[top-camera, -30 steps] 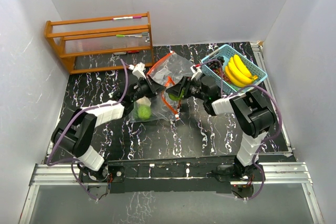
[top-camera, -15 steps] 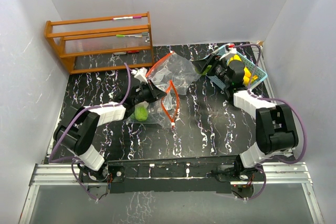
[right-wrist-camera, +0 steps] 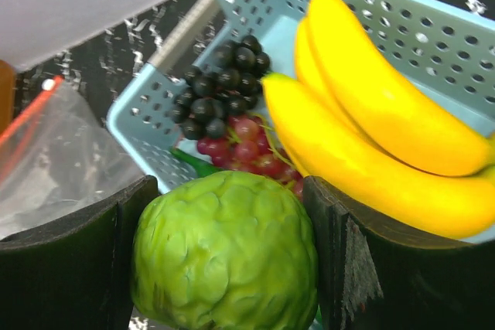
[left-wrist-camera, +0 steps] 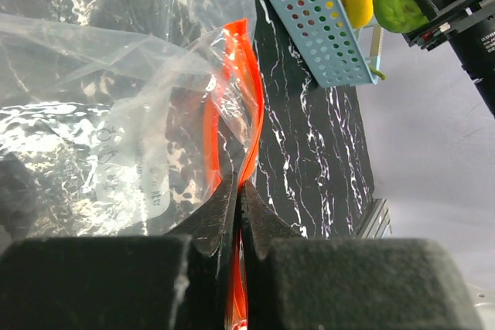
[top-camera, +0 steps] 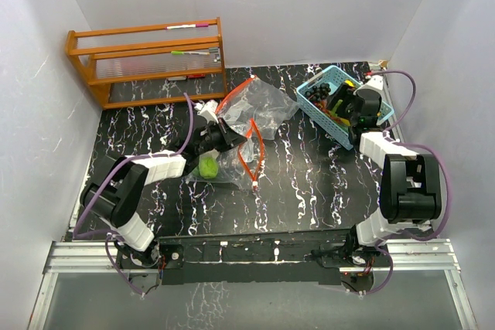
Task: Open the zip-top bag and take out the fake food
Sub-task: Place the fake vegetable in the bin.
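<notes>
A clear zip-top bag (top-camera: 251, 106) with an orange zip strip (left-wrist-camera: 249, 106) lies open mid-table. One round green fruit (top-camera: 208, 166) is still inside it. My left gripper (top-camera: 224, 135) is shut on the orange zip edge (left-wrist-camera: 238, 191). My right gripper (right-wrist-camera: 224, 260) is shut on a bumpy round green fruit (right-wrist-camera: 226, 251) and holds it over the light-blue basket (top-camera: 313, 92). In the basket lie yellow bananas (right-wrist-camera: 371, 137), a dark grape cluster (right-wrist-camera: 220, 83) and red grapes (right-wrist-camera: 247, 152). The right gripper (top-camera: 352, 107) is over the basket in the top view.
An orange wooden rack (top-camera: 147, 59) stands at the back left. White walls close in the black marbled table (top-camera: 309, 183). The basket sits at the back right beside the table's right rail.
My right gripper has carried the green fruit from the bag's mouth to the right, over the basket. My left gripper has kept its hold on the bag's zip edge.
</notes>
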`<move>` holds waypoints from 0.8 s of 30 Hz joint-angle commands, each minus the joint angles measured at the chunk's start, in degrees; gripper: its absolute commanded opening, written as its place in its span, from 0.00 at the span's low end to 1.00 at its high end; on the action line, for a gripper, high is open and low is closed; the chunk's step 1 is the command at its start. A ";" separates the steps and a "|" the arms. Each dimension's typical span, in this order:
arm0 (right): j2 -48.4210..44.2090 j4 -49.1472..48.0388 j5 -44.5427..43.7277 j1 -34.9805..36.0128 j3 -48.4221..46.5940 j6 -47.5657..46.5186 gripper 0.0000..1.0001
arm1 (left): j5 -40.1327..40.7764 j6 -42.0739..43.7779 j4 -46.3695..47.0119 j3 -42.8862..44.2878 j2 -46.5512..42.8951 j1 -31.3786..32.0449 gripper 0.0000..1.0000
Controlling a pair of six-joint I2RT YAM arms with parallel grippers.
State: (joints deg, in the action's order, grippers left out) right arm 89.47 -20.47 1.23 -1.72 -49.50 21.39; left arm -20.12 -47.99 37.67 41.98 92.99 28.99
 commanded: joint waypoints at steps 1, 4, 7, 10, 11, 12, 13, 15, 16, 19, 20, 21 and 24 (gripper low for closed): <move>1.89 0.89 -2.03 -0.72 -3.08 -2.21 0.11 | -1.76 -0.27 1.09 0.10 0.74 0.43 0.00; 2.49 0.87 -2.55 -0.75 -2.58 -2.67 0.09 | -1.72 -0.13 0.81 0.23 0.81 0.40 0.00; 2.76 0.83 -3.82 -0.72 -2.51 -3.15 0.20 | -1.85 -0.17 0.79 0.33 1.04 0.50 0.00; 2.68 0.60 -4.44 -0.75 -2.22 -3.53 0.46 | -2.15 -0.27 0.92 0.59 1.39 0.67 0.00; 2.57 0.53 -4.35 -0.75 -2.07 -3.69 0.52 | -2.20 -0.27 0.87 0.71 1.56 0.71 0.00; 2.30 0.35 -4.25 -0.75 -1.93 -3.84 0.60 | -2.24 -0.27 0.91 0.93 1.58 0.74 0.00; 1.99 0.08 -4.15 -0.75 -1.69 -4.01 0.68 | -2.35 -0.27 0.81 1.16 1.65 0.82 0.00; 1.43 -0.09 -4.03 -0.70 -1.36 -4.27 0.77 | -2.46 -0.27 0.72 1.39 1.75 0.96 0.00; 1.16 -0.10 -3.97 -0.74 -1.38 -4.37 0.80 | -2.42 -0.24 0.72 1.44 1.90 0.98 0.00; 0.25 -0.22 -3.20 -0.75 -1.11 -5.14 0.89 | -2.63 -0.18 0.73 1.41 1.86 1.14 0.00; 0.04 -0.33 -2.69 -0.75 -1.02 -5.65 0.93 | -2.62 -0.18 0.69 1.42 1.86 1.15 0.00; -0.24 -0.36 -2.26 -0.72 -1.04 -6.01 0.97 | -2.71 -0.18 0.72 1.43 1.85 1.15 0.00; -0.94 -0.40 -0.90 -0.74 -0.74 -6.52 0.98 | -2.73 -0.18 0.81 1.31 1.73 1.22 0.00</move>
State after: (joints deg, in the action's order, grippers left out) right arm 92.03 -17.30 -1.21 -2.42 -49.82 16.71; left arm -21.69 -48.21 37.67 42.00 94.48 29.87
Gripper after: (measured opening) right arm 0.976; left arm 0.007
